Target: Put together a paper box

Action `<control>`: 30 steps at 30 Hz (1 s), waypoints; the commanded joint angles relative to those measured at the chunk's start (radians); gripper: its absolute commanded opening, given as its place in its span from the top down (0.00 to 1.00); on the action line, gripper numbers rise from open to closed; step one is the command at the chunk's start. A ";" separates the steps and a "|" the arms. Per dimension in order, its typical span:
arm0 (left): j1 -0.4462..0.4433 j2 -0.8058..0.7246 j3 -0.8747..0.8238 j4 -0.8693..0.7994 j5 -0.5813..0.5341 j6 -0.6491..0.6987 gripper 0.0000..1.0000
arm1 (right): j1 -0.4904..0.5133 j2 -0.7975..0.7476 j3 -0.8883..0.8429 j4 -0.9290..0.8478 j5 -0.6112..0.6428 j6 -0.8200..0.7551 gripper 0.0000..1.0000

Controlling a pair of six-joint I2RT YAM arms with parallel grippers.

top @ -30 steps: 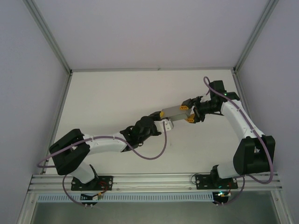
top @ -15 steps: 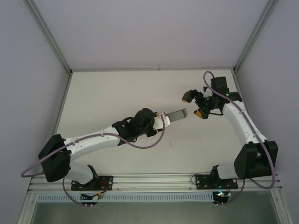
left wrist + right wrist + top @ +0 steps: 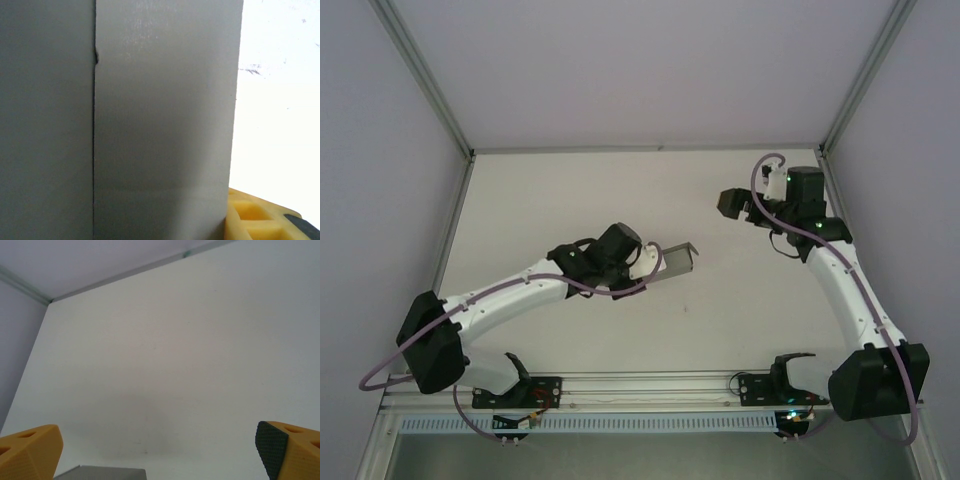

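The paper box [image 3: 676,260] hangs above the bench [image 3: 550,190], clamped at its near-left end in the left tool [image 3: 658,262]. From overhead it reads as a grey strip with its far-right end bent up into a short lip. In the left wrist view the grey card sits hard against the camera. A straight crease [image 3: 94,150] with a small nick near its top runs down its face, and one yellow finger [image 3: 250,220] shows just below and to the right of the card.

A second ago both tools met at the box, the right one pinching the end opposite the left. Since then the right tool [image 3: 730,203] has let go and pulled back, up and to the right of the box and well apart from it. Its jaws stand wide, with the two fingers [image 3: 27,450] at opposite bottom corners of its own view and a grey corner of the box low between them. The left arm has meanwhile swung the box a little to the left and turned it.

I take this to mean that one shared fold or pull is over and the box now rests on a single grip. The assembly looks unfinished, so the right tool will likely need a fresh approach.

The cardboard is plain grey, with no brand, label or writing that can be read.
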 commanded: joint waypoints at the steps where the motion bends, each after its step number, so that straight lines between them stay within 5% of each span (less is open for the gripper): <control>1: 0.028 0.044 0.037 -0.083 0.092 0.021 0.69 | 0.003 0.002 -0.023 0.047 -0.183 -0.146 0.00; 6: 0.069 0.145 0.082 -0.054 0.089 0.011 0.70 | 0.034 -0.019 -0.075 0.048 -0.256 -0.230 0.03; 19: 0.101 0.307 0.175 -0.128 0.105 0.018 0.68 | 0.259 0.143 -0.068 -0.063 -0.058 -0.448 0.25; 30: 0.110 0.315 0.167 -0.118 0.120 0.018 0.67 | 0.277 0.245 -0.017 -0.090 0.022 -0.415 0.71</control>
